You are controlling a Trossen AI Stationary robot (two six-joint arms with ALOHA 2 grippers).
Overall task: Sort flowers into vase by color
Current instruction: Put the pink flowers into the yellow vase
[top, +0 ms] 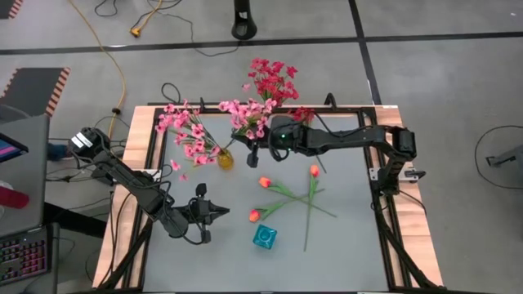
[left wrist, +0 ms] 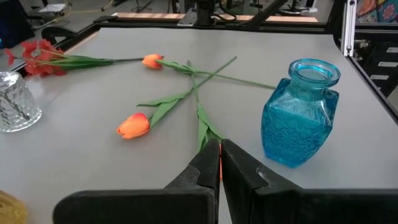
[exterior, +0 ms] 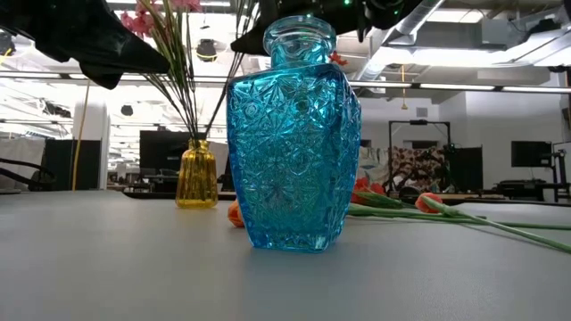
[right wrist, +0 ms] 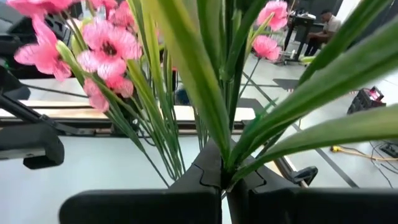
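Nearest the front edge of the grey table (top: 343, 245), at about six o'clock from its middle, stands a blue cut-glass vase (top: 264, 237) with nothing in it. Just off to its nine o'clock the left gripper (top: 214, 214) hangs low over the tabletop, fingers clenched together on nothing, pointing toward the vase. Beyond the vase, around the table's centre, three orange tulips (top: 265, 183) lie flat with their green stems crossing one another; one bud sits at about eleven o'clock from the blue vase, a second near the middle, and a third farther out toward one o'clock. Farther back, at about ten o'clock from the centre, a small yellow vase (top: 225, 158) holds a loose bunch of pink flowers (top: 186, 131) that fan out over the table's far left corner. Just to its three o'clock the right gripper (top: 255, 150) is closed tight around the green stems of another pink spray (top: 248, 117), holding it up in the air near the yellow vase. At the far edge, around twelve o'clock, dark-red flowers (top: 274, 79) stick up past the table frame, and a small clear glass vase (left wrist: 15, 102) stands near them.
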